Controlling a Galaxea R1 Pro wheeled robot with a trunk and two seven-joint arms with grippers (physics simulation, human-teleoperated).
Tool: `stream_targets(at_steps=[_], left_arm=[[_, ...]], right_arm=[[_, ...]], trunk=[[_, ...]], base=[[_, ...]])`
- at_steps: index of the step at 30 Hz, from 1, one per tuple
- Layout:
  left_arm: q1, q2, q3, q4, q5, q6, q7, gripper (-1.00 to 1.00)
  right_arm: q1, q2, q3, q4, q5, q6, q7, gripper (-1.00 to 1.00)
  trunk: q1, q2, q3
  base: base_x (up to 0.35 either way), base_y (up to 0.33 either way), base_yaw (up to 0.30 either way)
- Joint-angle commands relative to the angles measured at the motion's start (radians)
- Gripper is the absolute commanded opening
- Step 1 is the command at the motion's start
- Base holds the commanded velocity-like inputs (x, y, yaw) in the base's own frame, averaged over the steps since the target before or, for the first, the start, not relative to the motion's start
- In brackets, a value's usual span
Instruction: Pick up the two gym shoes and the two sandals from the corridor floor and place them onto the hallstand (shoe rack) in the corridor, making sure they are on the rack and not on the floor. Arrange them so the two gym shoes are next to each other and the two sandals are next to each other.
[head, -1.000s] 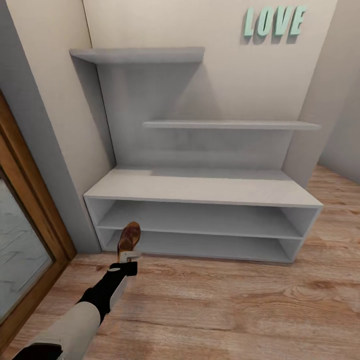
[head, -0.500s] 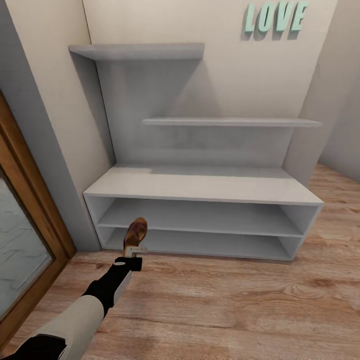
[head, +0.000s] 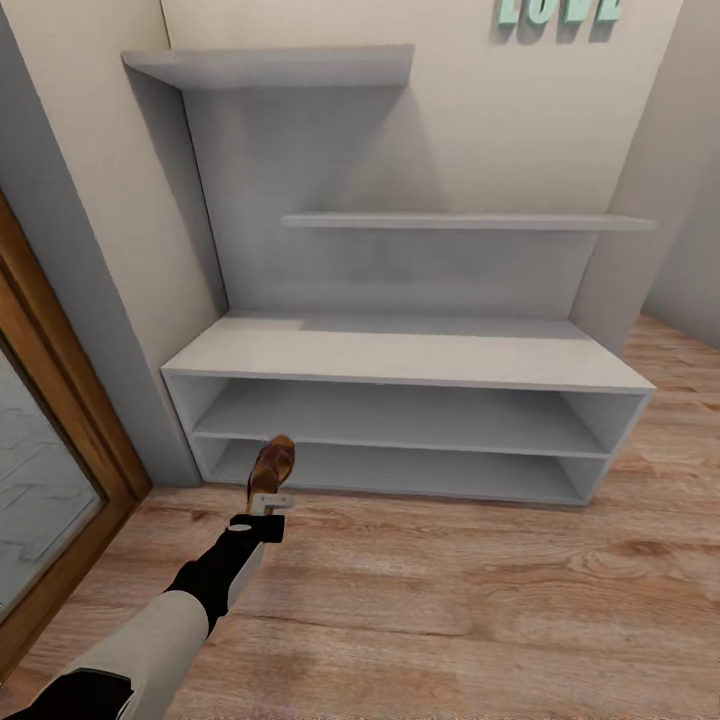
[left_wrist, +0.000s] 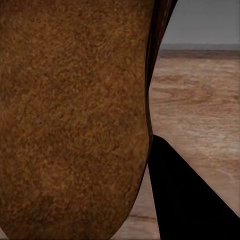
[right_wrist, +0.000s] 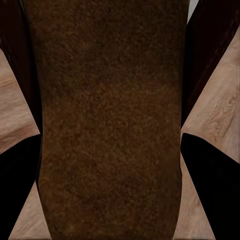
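Reaching forward over the corridor floor (head: 480, 610), the left arm is seen in the head view, and a brown sandal (head: 270, 466) is pinched in the left gripper (head: 268, 503). The sandal is held up on end, off the floor, in front of the left end of the hallstand (head: 400, 355), at the height of the bottom shelf row. No shoes are seen on the flat top or on the two open shelf rows. A wooden door frame (head: 70, 420) is seen at the left, beside the rack, and pale green letters (head: 560, 10) are fixed on the wall above it.

In the left wrist view, the brown sandal (left_wrist: 75, 120) is seen very close, with one dark finger (left_wrist: 185, 195) beside it and floor planks behind.

In the right wrist view, a second sandal (right_wrist: 110, 125) is gripped by the right gripper (right_wrist: 110, 190), with a dark finger (right_wrist: 212, 190) on each side of it and the wood floor behind.
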Motion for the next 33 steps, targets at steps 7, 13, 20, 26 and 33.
stream_targets(at_steps=[7, 13, 20, 26, 33], left_arm=[[0.0, 0.004, -0.009, -0.003, 0.0, 0.007, 0.007, -1.0], [0.003, 0.004, -0.01, -0.004, 0.0, 0.005, 0.008, -1.0], [0.006, 0.004, -0.012, -0.003, -0.001, 0.005, 0.013, -1.0], [0.009, 0.006, -0.012, -0.003, -0.001, -0.003, 0.019, -1.0], [0.009, 0.006, -0.008, -0.004, -0.001, -0.008, 0.019, -1.0]], right_arm=[[-0.001, 0.0, -0.005, 0.0, -0.002, -0.003, 0.011, -1.0], [-0.001, 0.003, -0.007, 0.0, -0.001, -0.003, 0.011, -1.0], [-0.001, 0.005, -0.008, -0.001, -0.002, -0.003, 0.011, -1.0], [-0.001, 0.005, -0.01, -0.001, -0.002, -0.004, 0.011, -1.0], [-0.001, 0.005, -0.01, -0.001, -0.002, -0.004, 0.01, -1.0]], trunk=[[0.002, -0.002, -0.029], [0.002, -0.002, -0.029], [0.002, -0.002, -0.029], [0.002, -0.002, -0.029], [0.002, -0.002, -0.029]], base=[[0.0, 0.0, 0.0], [0.0, 0.0, 0.0], [0.01, 0.0, 0.0], [0.215, -0.028, 0.0], [0.285, -0.133, 0.0]])
